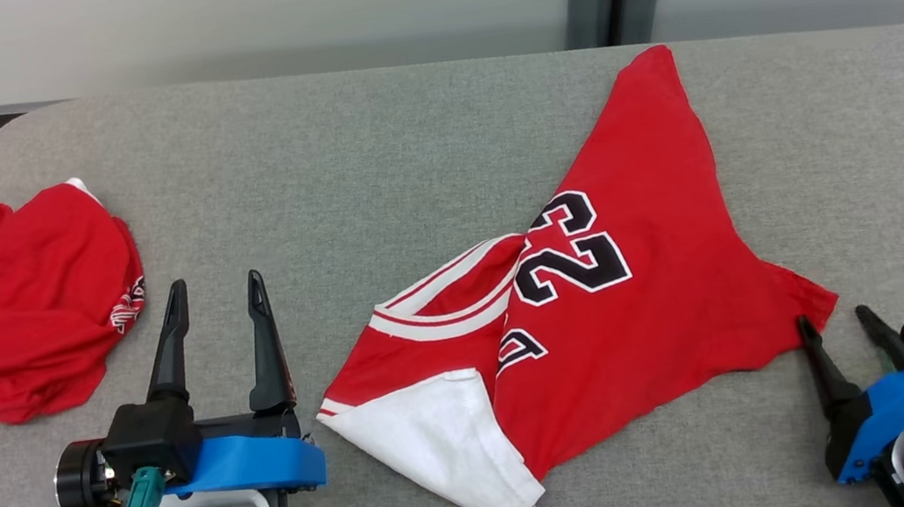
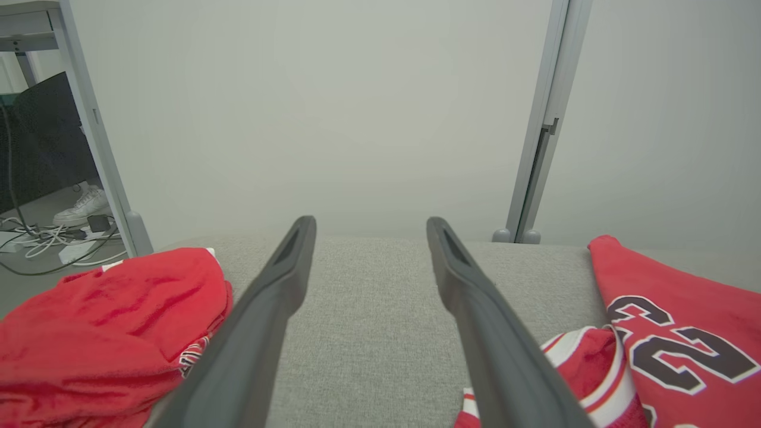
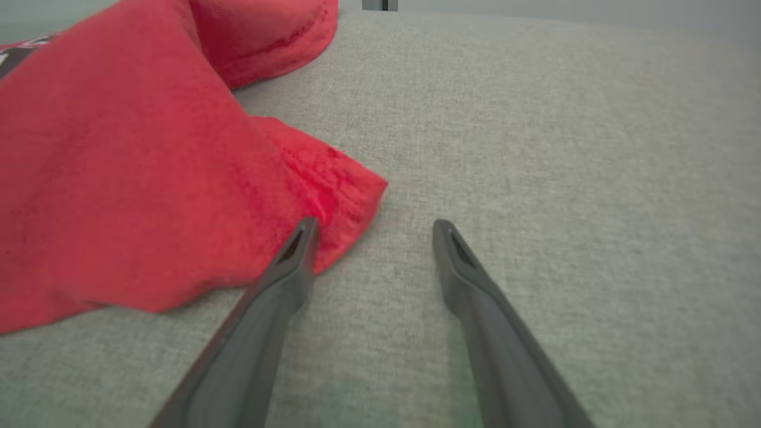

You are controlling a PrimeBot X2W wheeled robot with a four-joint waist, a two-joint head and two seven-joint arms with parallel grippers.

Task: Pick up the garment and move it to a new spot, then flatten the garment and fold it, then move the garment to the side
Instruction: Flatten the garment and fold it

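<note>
**A:** Head view first. What do we see?

**B:** Our left gripper (image 1: 215, 282) has its jaws spread wide and is grasping nothing; bare grey table (image 1: 369, 168) lies between them. The jersey (image 1: 645, 306) lies crumpled to the right of those jaws, and its white-trimmed end is near the base of the right finger. A bunched red garment (image 1: 25, 296) sits to the left of the jaws, close by but apart.

**A:** And our other arm?

**B:** The right gripper (image 1: 832, 315) is released too. Its jaws point at the jersey's hem corner (image 1: 812, 300), which sits just ahead of the left fingertip rather than between the two.

**A:** Now the left wrist view.

**B:** The jaws are open, with plain table between them. The bunched garment lies outside the left finger, and the jersey's black number 23 (image 2: 672, 339) lies outside the right one. Past the tips we see a pale wall (image 2: 357, 119) and a grey post (image 2: 547, 119). Far off to the left are a white shoe (image 2: 83, 205) and cables (image 2: 41, 238) on the floor.

**A:** And the right wrist view?

**B:** The jaws are apart and hold nothing. The hem corner meets the left fingertip, but we cannot tell whether they touch or the tip just hangs over it. The red cloth spreads away to the left of that finger. Between the jaws and to the right of them we see bare table.
</note>
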